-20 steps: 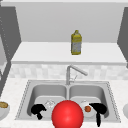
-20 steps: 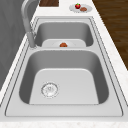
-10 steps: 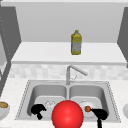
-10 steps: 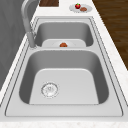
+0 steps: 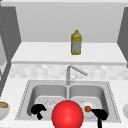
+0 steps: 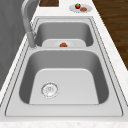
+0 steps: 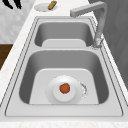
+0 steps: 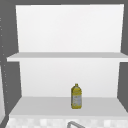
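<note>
The little orange ball (image 5: 87, 108) sits on a white plate (image 5: 93, 106) in the right basin of the sink (image 5: 108, 93), well away from the right hand (image 5: 100, 115), though the two look close from the front. That hand looks half curled, held up nearer the camera, and has nothing in its grip as far as I can see. If a grab is what's on, I'd come in low and slow so the ball doesn't roll off the plate, and close around it from both sides rather than poking. The left hand (image 5: 37, 110) is nearer the camera too and only appears in front of the other basin, fingers curled, holding nothing. Between the hands there's a big red ball (image 5: 67, 114). Further back stands the tap (image 5: 72, 73), and up on the shelf a yellow bottle (image 5: 76, 42). Out on the surface left of the left hand sits a plate with a brown piece of food on it.
</note>
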You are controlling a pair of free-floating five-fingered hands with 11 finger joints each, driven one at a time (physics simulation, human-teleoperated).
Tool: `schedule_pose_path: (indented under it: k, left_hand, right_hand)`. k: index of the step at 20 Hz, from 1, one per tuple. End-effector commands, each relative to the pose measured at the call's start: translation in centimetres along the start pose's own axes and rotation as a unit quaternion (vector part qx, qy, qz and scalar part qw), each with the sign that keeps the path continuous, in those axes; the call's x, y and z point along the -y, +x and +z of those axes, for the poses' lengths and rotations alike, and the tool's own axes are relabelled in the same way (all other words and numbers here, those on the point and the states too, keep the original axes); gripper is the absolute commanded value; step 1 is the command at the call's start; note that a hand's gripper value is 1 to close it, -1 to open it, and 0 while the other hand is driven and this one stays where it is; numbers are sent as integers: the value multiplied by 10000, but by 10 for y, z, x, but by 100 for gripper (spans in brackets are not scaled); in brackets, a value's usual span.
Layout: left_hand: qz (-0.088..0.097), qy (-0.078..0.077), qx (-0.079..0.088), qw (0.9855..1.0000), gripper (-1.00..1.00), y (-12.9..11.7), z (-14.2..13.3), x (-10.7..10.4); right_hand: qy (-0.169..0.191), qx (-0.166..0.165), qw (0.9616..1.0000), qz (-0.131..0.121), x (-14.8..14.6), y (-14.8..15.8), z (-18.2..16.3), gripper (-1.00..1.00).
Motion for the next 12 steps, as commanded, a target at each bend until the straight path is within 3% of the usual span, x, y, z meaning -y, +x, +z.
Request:
schedule_pose_path:
  k: [1, 2, 3, 4, 7, 9, 12]
  left_hand:
    - [0, 0, 0, 10000, 0, 0, 0, 0]
    - [0, 0, 0, 10000, 0, 0, 0, 0]
    - [-73, 25, -73, 9999, -100, 0, 0, 0]
    - [-36, 93, -116, 9999, -100, -3, 0, -1]
    - [-82, -12, 48, 10000, -100, -3, 4, -10]
    - [-18, 17, 183, 9998, -100, -4, 19, -16]
    - [5, 1, 128, 9999, -100, 7, 31, -28]
  right_hand:
    - [1, 3, 10000, 2, 0, 0, 0, -100]
    - [-6, 31, 10000, 17, 0, 0, 0, -100]
    - [0, 0, 10000, 0, 0, 0, 0, 0]
    - [-24, 12, 10000, 61, 1, 0, 0, 0]
    - [-61, 4, 10000, 36, 1, 0, 0, 0]
    - [-76, 0, 10000, 24, 1, 0, 0, 0]
    - [-91, -5, 10000, 10, 1, 0, 0, 0]
